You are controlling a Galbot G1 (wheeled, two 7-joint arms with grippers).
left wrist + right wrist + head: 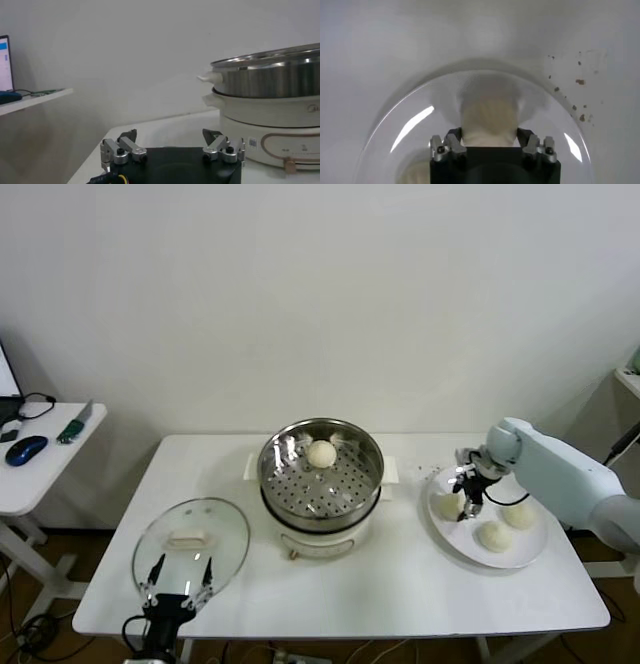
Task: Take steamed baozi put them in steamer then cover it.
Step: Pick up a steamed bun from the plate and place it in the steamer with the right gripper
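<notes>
A: How was the scene laid out on the worktop (pixel 400 584)?

B: The steamer (pixel 321 474) was seen at the centre, one bun (pixel 321 453) already inside. The cover (pixel 190 546) lay at its 8 o'clock, and the plate (pixel 530 552) at its 3 o'clock.

A: Which tool was nearer the buns?

B: The right tool (pixel 468 496). It was set down over the plate's 9 o'clock bun (pixel 446 504), fingers closing on both flanks, so a grip was judged near. No long axis was offered: the dough looked round, smooth, cream-white. The left tool (pixel 178 576) was parked open by the cover.
</notes>
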